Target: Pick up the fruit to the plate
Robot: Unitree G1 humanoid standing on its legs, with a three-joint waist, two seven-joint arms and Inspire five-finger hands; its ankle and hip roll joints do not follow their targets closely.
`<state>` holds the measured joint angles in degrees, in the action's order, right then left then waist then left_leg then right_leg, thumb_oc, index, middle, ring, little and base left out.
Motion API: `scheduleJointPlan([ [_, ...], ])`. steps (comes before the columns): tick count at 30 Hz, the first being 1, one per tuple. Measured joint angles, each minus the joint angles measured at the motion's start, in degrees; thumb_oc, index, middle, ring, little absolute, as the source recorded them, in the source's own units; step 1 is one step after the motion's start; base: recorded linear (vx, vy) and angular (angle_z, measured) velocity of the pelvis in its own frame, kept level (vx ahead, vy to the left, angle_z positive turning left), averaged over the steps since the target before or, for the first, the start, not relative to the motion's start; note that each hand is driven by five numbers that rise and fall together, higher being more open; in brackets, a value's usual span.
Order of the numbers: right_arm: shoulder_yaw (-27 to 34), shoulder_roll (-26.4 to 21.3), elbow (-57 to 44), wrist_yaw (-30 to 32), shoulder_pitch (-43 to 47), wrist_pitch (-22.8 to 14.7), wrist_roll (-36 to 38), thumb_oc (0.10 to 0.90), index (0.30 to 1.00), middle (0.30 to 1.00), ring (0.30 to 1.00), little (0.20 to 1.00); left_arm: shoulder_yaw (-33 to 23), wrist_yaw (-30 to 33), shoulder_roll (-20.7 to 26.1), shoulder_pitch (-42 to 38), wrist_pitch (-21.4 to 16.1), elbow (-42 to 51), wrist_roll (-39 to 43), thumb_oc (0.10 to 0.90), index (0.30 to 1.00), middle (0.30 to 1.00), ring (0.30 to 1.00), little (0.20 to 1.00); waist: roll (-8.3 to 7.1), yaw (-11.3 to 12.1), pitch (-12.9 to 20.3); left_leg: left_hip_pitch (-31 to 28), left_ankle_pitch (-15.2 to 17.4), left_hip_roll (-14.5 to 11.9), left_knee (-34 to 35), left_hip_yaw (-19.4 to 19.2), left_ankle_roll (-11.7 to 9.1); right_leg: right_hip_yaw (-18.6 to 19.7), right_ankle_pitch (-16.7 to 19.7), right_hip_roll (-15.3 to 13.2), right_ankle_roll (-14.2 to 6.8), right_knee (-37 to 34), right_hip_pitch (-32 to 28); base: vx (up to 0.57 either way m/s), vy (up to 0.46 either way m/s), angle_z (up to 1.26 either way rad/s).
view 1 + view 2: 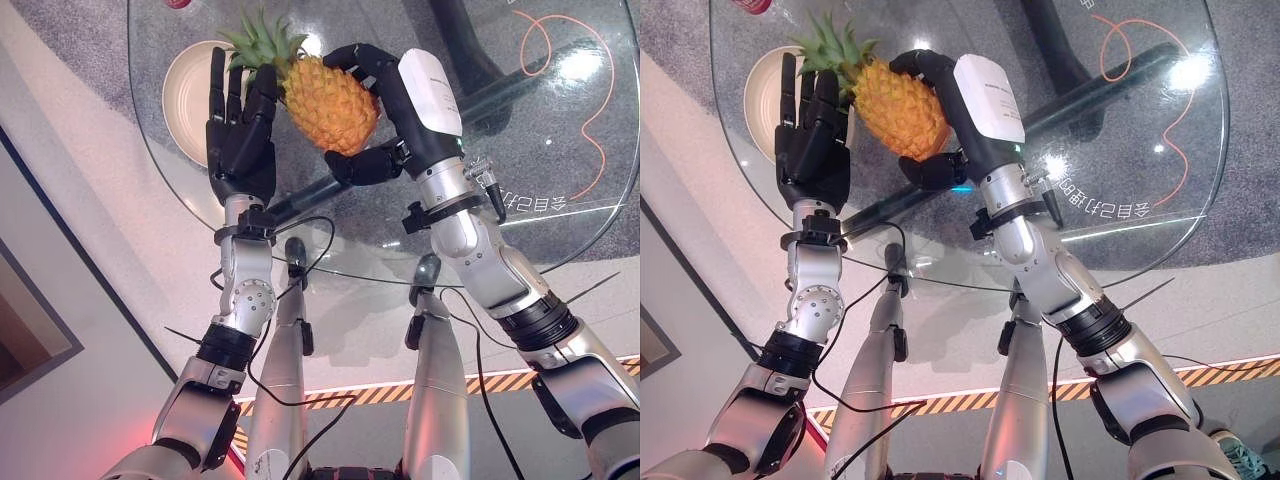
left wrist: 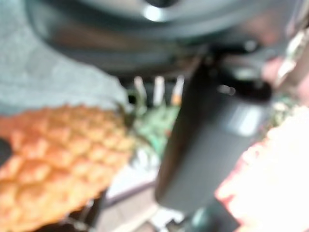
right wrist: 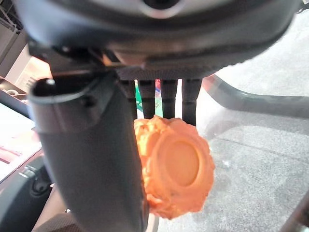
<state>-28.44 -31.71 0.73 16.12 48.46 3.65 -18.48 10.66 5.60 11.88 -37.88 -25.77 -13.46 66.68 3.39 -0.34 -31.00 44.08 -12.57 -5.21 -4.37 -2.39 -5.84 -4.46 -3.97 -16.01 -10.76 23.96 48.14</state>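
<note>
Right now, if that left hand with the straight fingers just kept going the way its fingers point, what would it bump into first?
Probably the round cream plate. The left hand points flat-fingered toward it, resting beside the orange pineapple that the right hand grips. Depth is unclear, so it might pass above the plate.

Round glass table (image 1: 560, 150), orange cord (image 1: 590, 110) lying looped, perhaps on it

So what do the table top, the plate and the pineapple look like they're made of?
Table top: clear glass, glossy; the grey floor and table legs show through it and lights glint off it.
Plate: cream, smooth, probably ceramic or plastic; the look leaves it open.
Pineapple, gripped in the right hand: bright orange with even moulded scales and a flat round base in the right wrist view, so likely a plastic replica.
</note>
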Motion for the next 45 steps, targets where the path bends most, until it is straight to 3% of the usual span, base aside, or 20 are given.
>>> scheduleJointPlan([
  [23,-0.94,-3.27,0.0,-1.95,0.91,-1.81,-1.74,0.1,0.3,0.3,0.3,0.2,0.38,-0.02,1.84,0.27,2.98,0.0,1.83,0.8,0.9,0.9,0.9,0.9,-0.01,0.07,0.0,0.0,-0.1,0.01,0.36,0.05,0.02,-0.1,0.0,0.0,0.0,-0.17,0.0,0.0,0.0,0.0],
  [32,-1.47,-4.75,0.0,-1.96,0.91,-1.91,-1.78,0.1,0.3,0.3,0.3,0.2,0.41,-0.05,3.01,0.23,6.1,0.0,3.22,0.8,0.9,0.9,0.9,0.9,-0.01,0.01,0.0,0.0,-0.11,0.0,0.39,0.06,0.02,-0.11,0.0,0.01,0.0,-0.18,0.01,0.0,0.0,0.0],
  [33,-1.54,-4.91,0.0,-1.95,0.91,-1.91,-1.78,0.1,0.3,0.3,0.3,0.2,0.39,-0.07,3.33,0.19,6.58,0.0,3.23,0.624,0.749,0.749,0.749,0.724,-0.01,0.02,0.0,0.0,-0.11,0.0,0.39,0.06,0.02,-0.1,0.0,0.01,0.0,-0.19,0.01,0.0,0.0,0.0],
  [35,-1.59,-5.05,0.0,-1.91,0.92,-1.91,-1.78,0.1,0.3,0.3,0.3,0.2,0.4,-0.07,3.73,0.2,6.85,-0.01,3.38,0.191,0.378,0.378,0.378,0.291,-0.01,0.03,0.0,0.0,-0.11,0.01,0.4,0.06,0.02,-0.1,0.0,0.01,0.0,-0.2,0.02,0.0,0.0,0.0],
  [36,-1.6,-5.07,0.0,-1.78,0.92,-2.06,-1.76,0.1,0.3,0.3,0.3,0.2,0.34,-0.08,4.06,0.2,6.88,-0.03,3.84,0.119,0.316,0.316,0.316,0.219,-0.01,0.02,0.0,0.0,-0.11,0.0,0.42,0.06,0.02,-0.1,0.0,0.01,0.0,-0.2,0.03,0.0,0.0,0.0],
  [45,-3.06,-6.86,-2.89,-0.72,0.92,-6.93,-1.77,0.1,0.3,0.3,0.3,0.2,-2.7,-0.08,6.82,0.09,6.58,-1.62,5.91,0.1,0.3,0.3,0.3,0.2,-0.02,-0.17,0.0,0.0,-0.11,-0.01,0.45,0.05,0.02,-0.1,0.0,0.01,0.0,-0.25,0.04,0.0,0.0,0.0],
])
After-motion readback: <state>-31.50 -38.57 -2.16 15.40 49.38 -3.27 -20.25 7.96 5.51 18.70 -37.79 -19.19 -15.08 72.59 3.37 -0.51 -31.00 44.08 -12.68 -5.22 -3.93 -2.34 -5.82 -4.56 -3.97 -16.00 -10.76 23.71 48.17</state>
